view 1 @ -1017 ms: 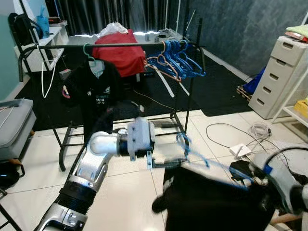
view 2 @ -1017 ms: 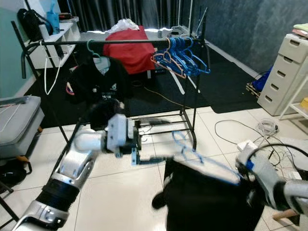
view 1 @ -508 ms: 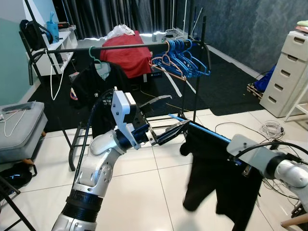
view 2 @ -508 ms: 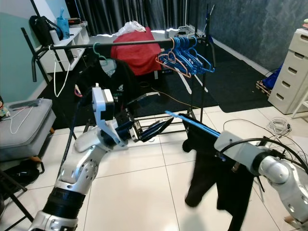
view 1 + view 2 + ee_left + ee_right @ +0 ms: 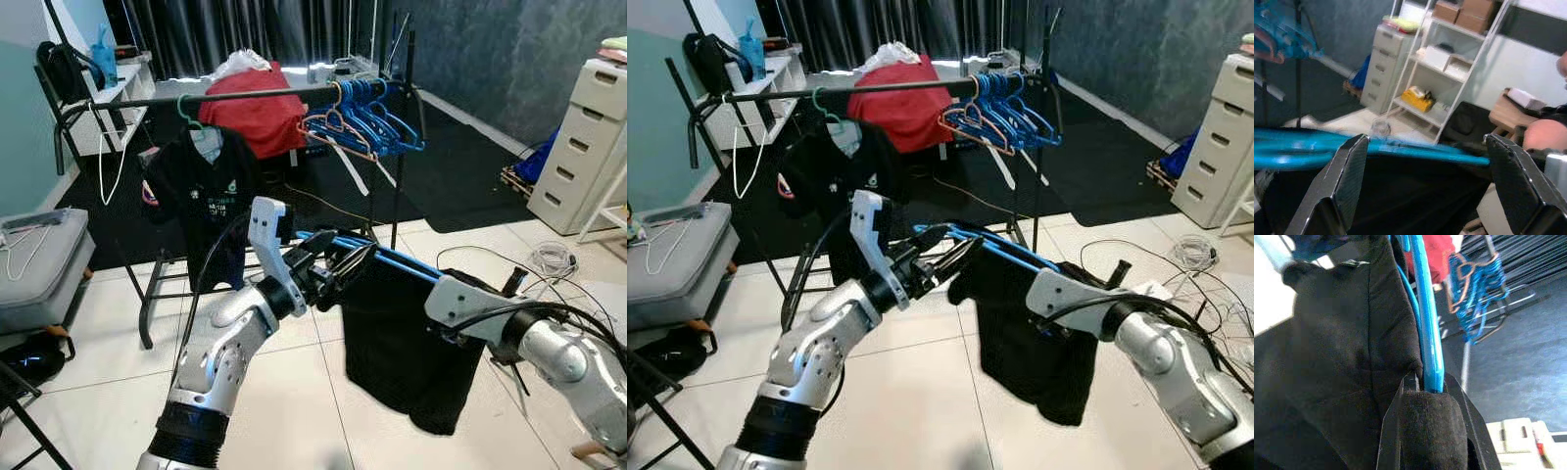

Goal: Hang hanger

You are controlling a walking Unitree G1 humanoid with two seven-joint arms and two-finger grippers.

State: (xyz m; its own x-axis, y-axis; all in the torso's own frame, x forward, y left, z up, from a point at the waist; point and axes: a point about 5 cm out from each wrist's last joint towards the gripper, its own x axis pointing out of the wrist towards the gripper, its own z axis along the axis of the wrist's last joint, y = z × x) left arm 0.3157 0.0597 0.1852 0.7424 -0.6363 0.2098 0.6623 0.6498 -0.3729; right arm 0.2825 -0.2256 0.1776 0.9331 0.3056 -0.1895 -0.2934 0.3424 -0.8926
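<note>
Blue hanger (image 5: pixel 392 262) with black garment (image 5: pixel 407 343) has risen toward the clothes rail (image 5: pixel 211 97).
Right gripper (image 5: pixel 1422 387) pinches it; left gripper (image 5: pixel 1422 147) spread around its end.

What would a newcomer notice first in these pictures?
A black shirt on a blue hanger is held in mid-air between both arms, before a clothes rack. The right gripper clamps the hanger's end; the left gripper is open around its other end.

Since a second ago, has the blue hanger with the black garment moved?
Yes. The blue hanger rose a little toward the rack rail, held by the right gripper.
</note>
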